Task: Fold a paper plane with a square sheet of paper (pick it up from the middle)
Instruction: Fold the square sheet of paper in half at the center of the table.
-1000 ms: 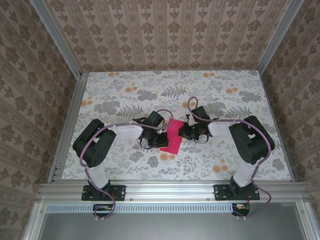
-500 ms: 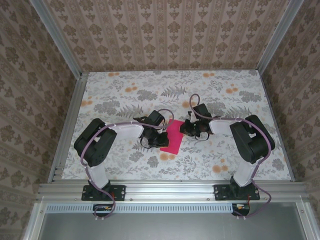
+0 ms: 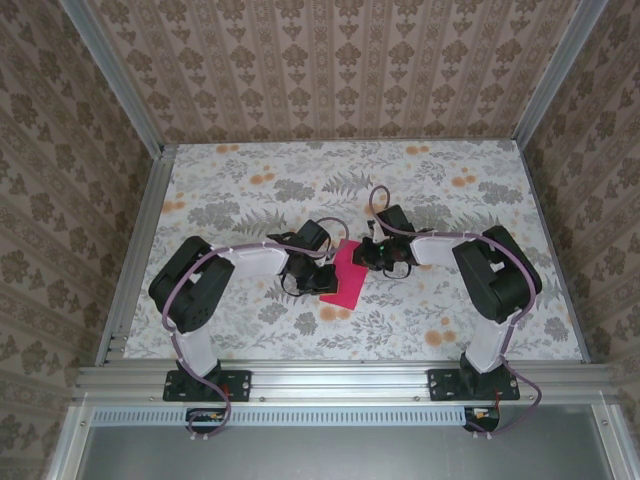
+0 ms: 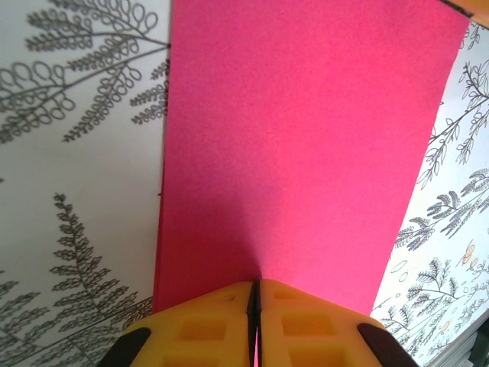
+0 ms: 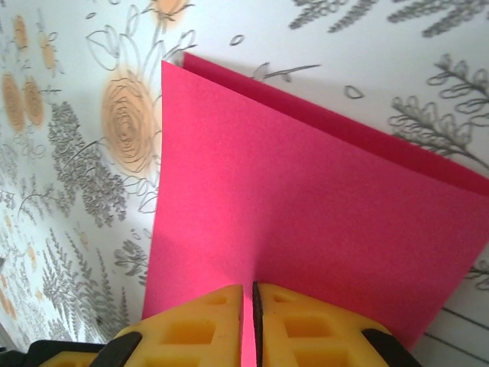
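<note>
**Pink sheet of paper (image 3: 343, 278) pressed down by both grippers at the middle of the desk (image 3: 300, 170).**

The sheet of paper is seen doubled over into a narrow strip, with its long edges running roughly from 12 to 6 o'clock in the top view. The tips of the left jaws and the right jaws rest on top of it. In each wrist view the yellow pads (image 4: 199, 329) are pressed together with the pink sheet lying beneath them. In the right wrist view two layers are shown, the far one reaching out past the near one. The strip is still on the desk, not lifted.
</note>
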Controlling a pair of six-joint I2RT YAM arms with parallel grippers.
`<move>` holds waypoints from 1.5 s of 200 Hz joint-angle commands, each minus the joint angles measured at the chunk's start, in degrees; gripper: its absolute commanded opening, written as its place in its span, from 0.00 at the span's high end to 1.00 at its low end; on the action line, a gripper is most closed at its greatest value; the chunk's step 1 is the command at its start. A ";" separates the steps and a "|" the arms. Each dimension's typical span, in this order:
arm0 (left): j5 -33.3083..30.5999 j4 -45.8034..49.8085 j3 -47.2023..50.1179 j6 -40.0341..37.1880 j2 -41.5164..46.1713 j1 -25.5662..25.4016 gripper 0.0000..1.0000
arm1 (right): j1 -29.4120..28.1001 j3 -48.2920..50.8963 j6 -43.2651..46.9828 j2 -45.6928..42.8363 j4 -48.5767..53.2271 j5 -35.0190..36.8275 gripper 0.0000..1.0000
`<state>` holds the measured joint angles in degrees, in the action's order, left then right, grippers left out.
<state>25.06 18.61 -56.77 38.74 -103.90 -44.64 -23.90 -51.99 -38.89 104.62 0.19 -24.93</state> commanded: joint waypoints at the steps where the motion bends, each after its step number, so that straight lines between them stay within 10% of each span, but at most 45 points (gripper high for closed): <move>1: -5.00 7.76 2.58 -1.48 -3.59 -0.53 0.89 | 1.40 -0.42 1.43 1.43 1.33 1.61 0.86; 182: -3.91 7.75 1.55 -1.91 0.84 -1.15 0.87 | 9.75 -4.33 2.81 -0.69 5.43 2.32 0.84; 300: -2.95 6.65 0.33 -1.82 13.36 9.05 0.44 | -6.33 3.13 -6.25 -20.82 21.56 25.14 0.55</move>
<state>22.63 24.01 -59.59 37.21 -91.94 -38.74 -25.82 -48.23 -40.84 83.22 15.49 -8.78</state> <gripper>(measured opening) 0.536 0.440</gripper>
